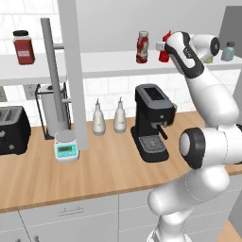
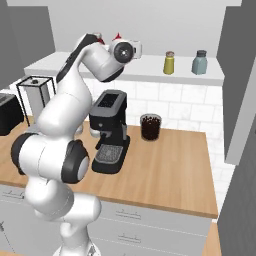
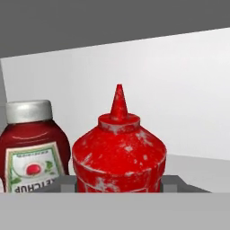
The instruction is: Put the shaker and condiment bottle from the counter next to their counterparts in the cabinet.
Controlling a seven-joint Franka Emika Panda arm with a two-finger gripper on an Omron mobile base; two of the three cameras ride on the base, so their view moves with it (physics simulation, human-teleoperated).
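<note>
The all-red condiment bottle [image 3: 119,152] with its cone nozzle stands upright between my fingertips [image 3: 177,183], which press its sides. My gripper [image 1: 163,47] is at the cabinet shelf [image 1: 108,64], shut on this bottle [image 1: 165,56]. Just left of it stands its counterpart, the labelled red sauce bottle [image 1: 142,47] [image 3: 31,148]. The yellow-green shaker [image 2: 169,63] stands on the shelf [image 2: 150,75] beside the pale blue shaker [image 2: 200,62] [image 1: 229,51]. My arm hides much of the squeeze bottle in both base views.
A black coffee machine [image 1: 151,123] [image 2: 110,130] sits on the counter [image 1: 94,170] under my arm. Left of it are two white bottles [image 1: 98,120], a small scale [image 1: 66,146] and a toaster [image 1: 12,130]. A grey door panel [image 1: 73,71] hangs down; a dark-lidded jar [image 1: 23,47] stands far left on the shelf.
</note>
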